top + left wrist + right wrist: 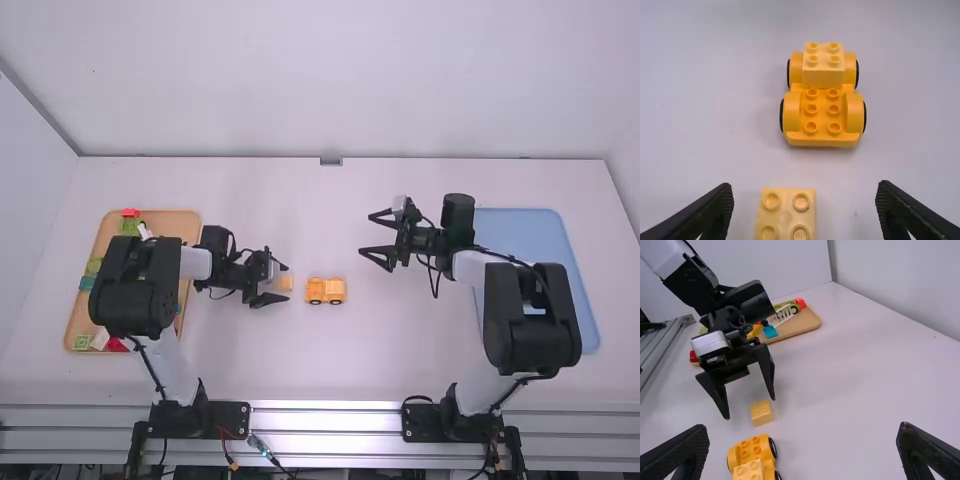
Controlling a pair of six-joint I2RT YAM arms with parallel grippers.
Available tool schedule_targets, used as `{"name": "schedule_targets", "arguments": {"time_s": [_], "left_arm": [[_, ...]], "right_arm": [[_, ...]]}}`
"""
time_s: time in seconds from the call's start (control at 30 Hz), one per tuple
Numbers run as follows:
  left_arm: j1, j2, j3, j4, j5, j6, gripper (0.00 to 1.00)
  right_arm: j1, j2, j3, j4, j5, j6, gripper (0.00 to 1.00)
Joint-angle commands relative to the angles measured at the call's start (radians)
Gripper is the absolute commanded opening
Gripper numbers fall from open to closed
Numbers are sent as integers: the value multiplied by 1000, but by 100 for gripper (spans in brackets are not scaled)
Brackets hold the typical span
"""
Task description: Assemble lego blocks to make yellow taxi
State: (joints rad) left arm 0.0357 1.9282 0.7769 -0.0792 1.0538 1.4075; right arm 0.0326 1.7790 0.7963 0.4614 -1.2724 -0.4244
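The wheeled base (822, 115) is set upright on the table, seemingly to leave its studs reachable; a seated block (823, 75) is borne on its far end from the loose block (785, 217). Just beside the base, that block is straddled by the left gripper (750, 409), spread and ungripping, likely for pinching. Beyond the base's other side, the right gripper (364, 233) is held spread, presumably leaving room.

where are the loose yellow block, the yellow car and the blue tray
loose yellow block (785, 216), left wrist view, studded top
yellow car (822, 140), left wrist view, edge of its base
blue tray (523, 230), high view, bare floor
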Motion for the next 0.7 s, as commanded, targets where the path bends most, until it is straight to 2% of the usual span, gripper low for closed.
{"name": "schedule_targets", "arguments": {"time_s": [0.0, 0.17, 0.27, 0.53, 0.67], "left_arm": [[4, 6, -29, 27, -20, -20, 76], [6, 6, -48, 89, -53, -84, 77], [21, 6, -51, 94, -52, -84, 73], [57, 59, -27, 92, -14, -81, 76], [52, 94, 3, 56, 12, -32, 73]], "right_arm": [[1, -19, -7, 2, -14, -2, 99], [1, -19, -7, 2, -14, -2, 99], [1, -19, -7, 2, -14, -1, 99], [16, -19, -7, 2, -13, 1, 99], [38, -19, -7, 2, -12, -29, 99]]}}
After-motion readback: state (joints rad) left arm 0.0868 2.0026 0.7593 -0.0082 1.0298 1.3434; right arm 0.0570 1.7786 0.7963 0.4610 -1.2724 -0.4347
